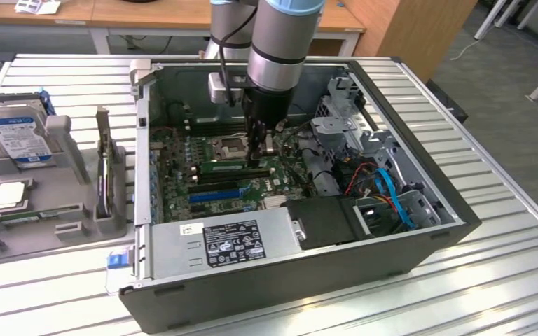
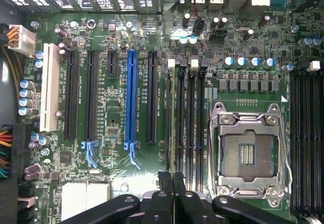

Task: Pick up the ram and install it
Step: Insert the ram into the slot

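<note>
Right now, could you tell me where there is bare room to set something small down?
The bare table slats to the exterior view's right of the computer case, and the strip on the camera's side of the grey parts tray, are free. Crowded: the tray, and inside the case around the end effector over the motherboard.

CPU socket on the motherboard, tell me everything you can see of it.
The CPU socket is a square, silvery metal frame around a dark recess with a small patch of contacts at its centre. It looks empty: no chip, no cooler. A thin wire lever runs along one side. It lies flat on the green motherboard, between two banks of black memory slots. The shut gripper hangs beside it, not touching it.
</note>
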